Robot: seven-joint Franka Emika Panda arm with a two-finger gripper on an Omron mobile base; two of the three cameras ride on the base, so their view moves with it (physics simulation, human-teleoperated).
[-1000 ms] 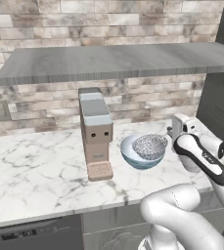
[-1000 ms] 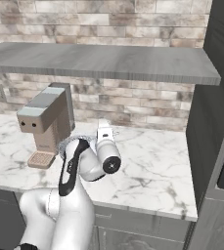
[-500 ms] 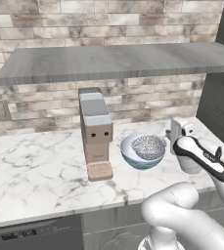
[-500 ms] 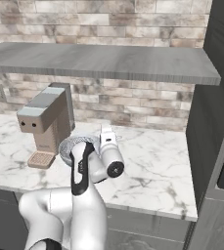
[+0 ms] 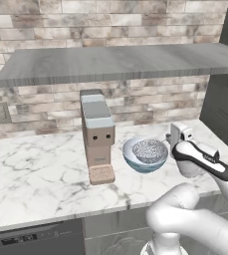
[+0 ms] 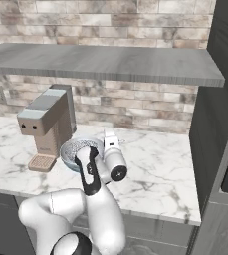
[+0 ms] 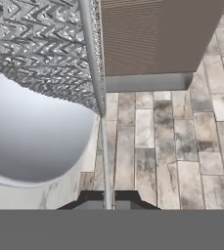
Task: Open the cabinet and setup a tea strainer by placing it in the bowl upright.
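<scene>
Gripper (image 7: 108,197) is seen closed tight on the slim handle of the tea strainer (image 5: 149,150); in the hand view the thin rod runs straight down between the two fingertips (image 7: 91,199), with no gap visible at the jaws. Compared with a second ago, the wrist has been shifted a little lower and toward the robot in the left base view, and in the right base view the forearm has been swung more upright, so more of the strainer and bowl is exposed; the strainer has been lowered deeper into the bowl, the bowl itself is unmoved, and the jaws have been kept shut throughout. The tea strainer sits upright, mesh cup down, inside the bowl (image 5: 135,162), its rim roughly level with the bowl's rim. In the hand view the mesh (image 7: 40,44) is seen above the pale bowl wall (image 7: 30,141). The bowl stands on the white marble surface (image 5: 36,174), just beside the coffee machine (image 5: 97,134), to its right, apart from it. Behind, a brick backsplash (image 5: 150,102) and a grey shelf (image 5: 115,62) overhead are seen; a wall outlet (image 5: 1,112) sits at far left, a dark tall cabinet (image 6: 220,89) at right. No readable writing is found.
</scene>
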